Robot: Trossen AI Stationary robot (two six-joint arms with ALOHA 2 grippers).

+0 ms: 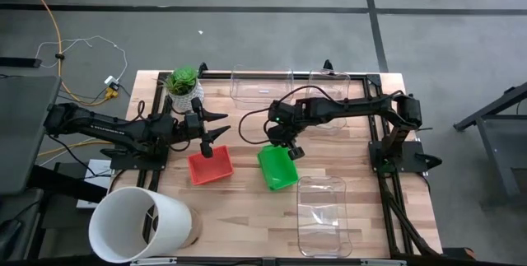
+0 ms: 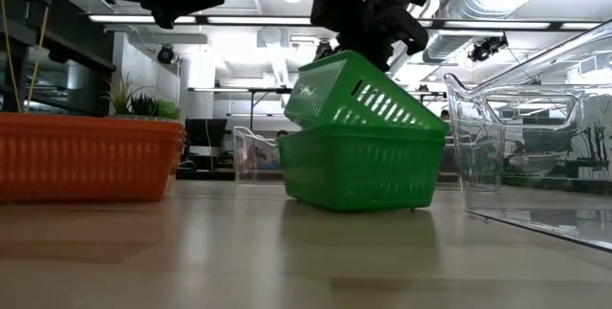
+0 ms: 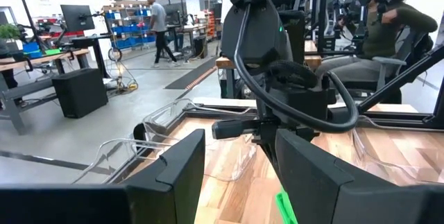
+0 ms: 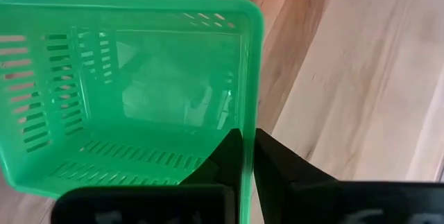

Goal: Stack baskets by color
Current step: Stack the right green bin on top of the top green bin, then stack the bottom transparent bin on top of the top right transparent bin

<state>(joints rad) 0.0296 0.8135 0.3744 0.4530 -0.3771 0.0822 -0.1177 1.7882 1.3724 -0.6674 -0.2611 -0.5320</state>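
Note:
Two green baskets are at the table's middle. The upper one [image 2: 363, 94] is tilted, with its lower part resting in the lower one [image 2: 359, 170]. My right gripper [image 4: 248, 137] is shut on the upper basket [image 1: 277, 167] from above. A red basket [image 1: 210, 167] sits on the table to the left, also seen in the low view [image 2: 86, 156]. My left gripper [image 1: 221, 128] hovers level above the red basket's far edge, open and holding nothing [image 3: 239, 175]. My right gripper pinches one side wall of the upper green basket at its rim [image 4: 246, 116], with one finger [image 4: 225, 156] inside the basket and the other outside. The fingers slant down from above. The basket hangs tilted, held side raised, its low side in the basket beneath.
Two clear tubs [image 1: 262, 85] [image 1: 329, 93] stand along the far edge and a third [image 1: 321, 217] at the near right. A big white bucket [image 1: 140, 225] lies at the near left corner. A potted plant [image 1: 183, 81] stands beside the left arm.

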